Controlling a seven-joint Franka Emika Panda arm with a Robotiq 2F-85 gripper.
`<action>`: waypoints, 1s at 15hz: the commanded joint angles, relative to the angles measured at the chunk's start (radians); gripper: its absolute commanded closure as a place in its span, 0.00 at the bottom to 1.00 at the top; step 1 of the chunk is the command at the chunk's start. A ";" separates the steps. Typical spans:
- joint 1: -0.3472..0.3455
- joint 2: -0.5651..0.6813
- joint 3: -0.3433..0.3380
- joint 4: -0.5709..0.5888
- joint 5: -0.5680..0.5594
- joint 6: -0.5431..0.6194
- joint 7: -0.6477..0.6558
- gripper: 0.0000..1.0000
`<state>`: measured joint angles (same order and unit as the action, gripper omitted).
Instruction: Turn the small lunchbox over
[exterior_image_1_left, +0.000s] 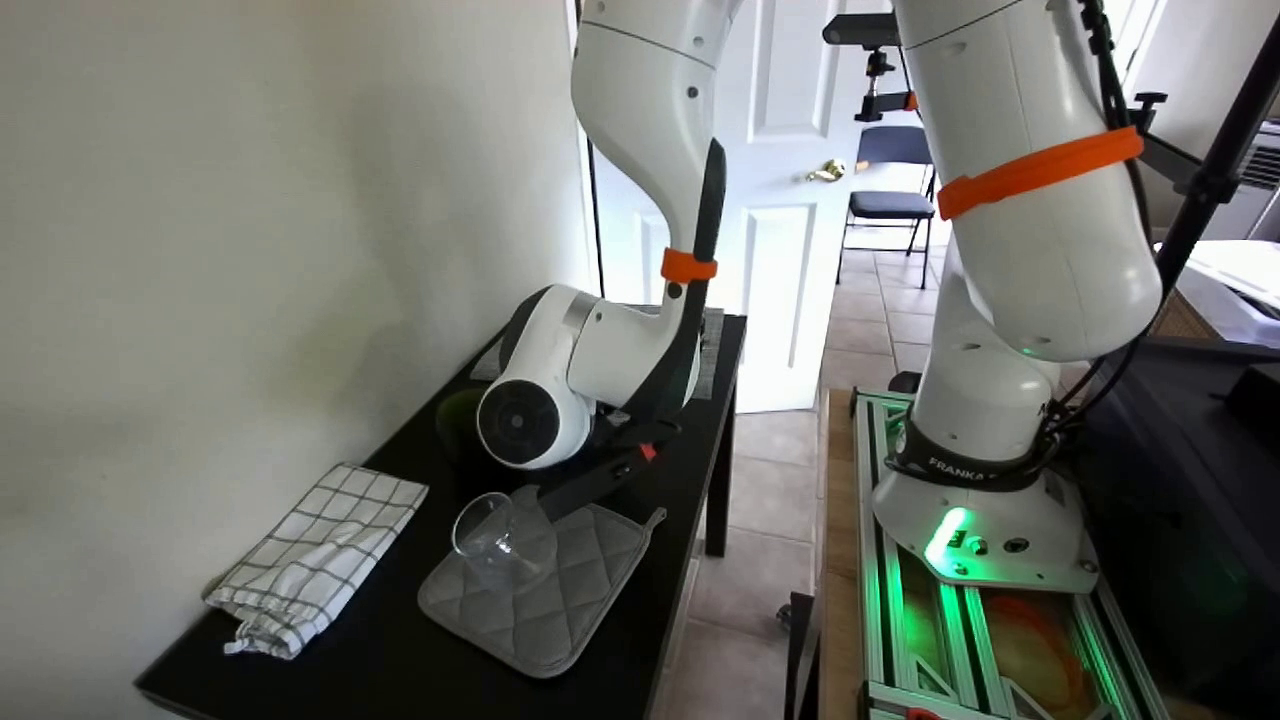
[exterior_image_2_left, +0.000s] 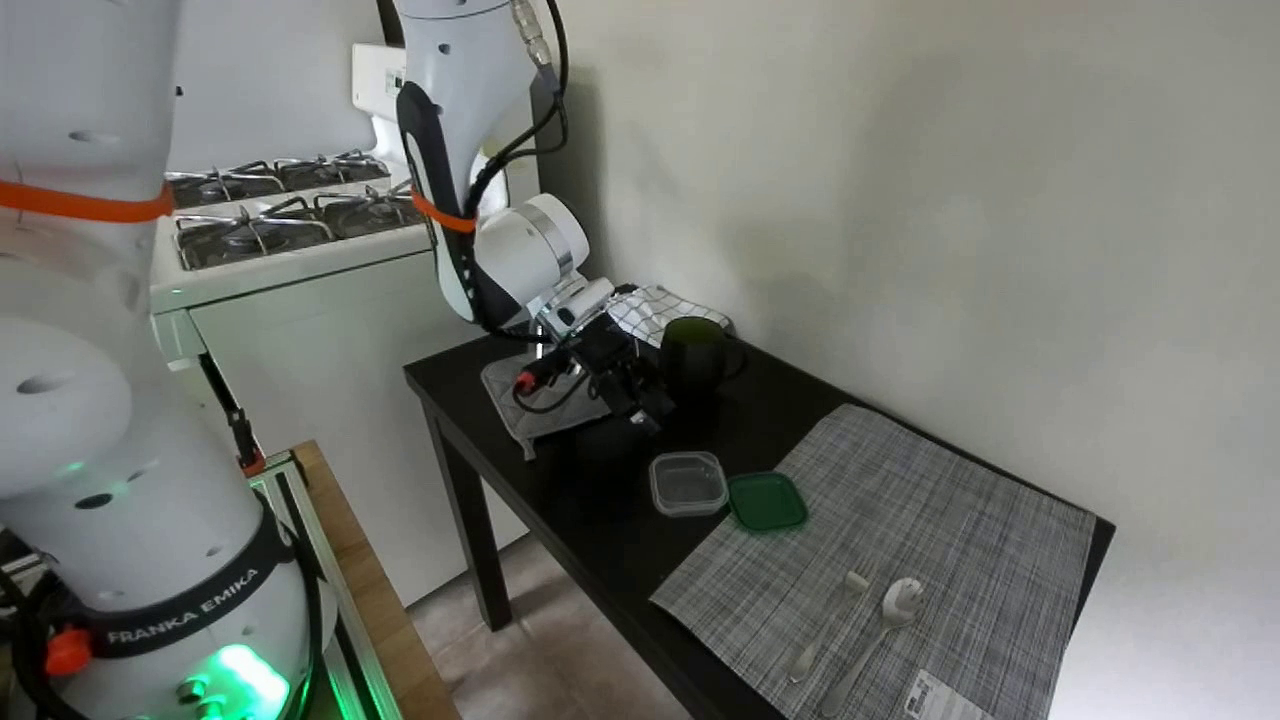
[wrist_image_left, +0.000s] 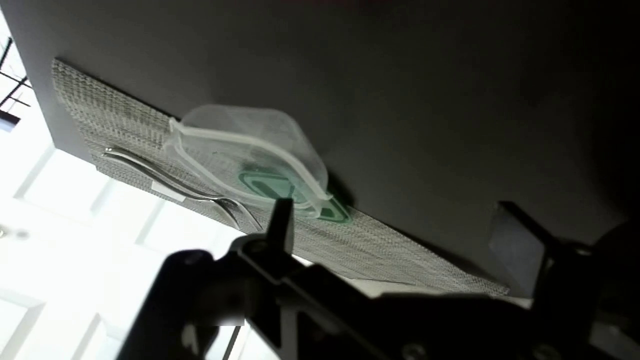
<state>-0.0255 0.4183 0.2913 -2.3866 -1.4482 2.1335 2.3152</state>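
Gripper (wrist_image_left: 399, 222) stands spread, empty — a one-sided push could skid the clear plastic lunchbox (exterior_image_2_left: 688, 484) onto the green lid (exterior_image_2_left: 767, 502).

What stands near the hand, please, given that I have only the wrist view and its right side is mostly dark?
Observer: An exterior view shows a dark green mug close to the hand, on the side toward the wall. Whether they touch I can't tell.
Operator: Thank you; I see green through the small lunchbox, so is something beneath it?
Observer: That is the green lid, which in an exterior view lies beside the small lunchbox, not beneath it.
Operator: And what is on the opposite side of the hand from the small lunchbox?
Observer: A clear cup, on a quilted grey pot holder.
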 joint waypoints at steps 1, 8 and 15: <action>0.018 -0.131 -0.039 -0.100 0.102 0.106 -0.014 0.00; 0.000 -0.347 -0.134 -0.234 0.296 0.352 -0.298 0.00; -0.022 -0.504 -0.272 -0.369 0.476 0.558 -0.714 0.00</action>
<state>-0.0412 0.0007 0.0640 -2.6733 -1.0690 2.6251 1.7728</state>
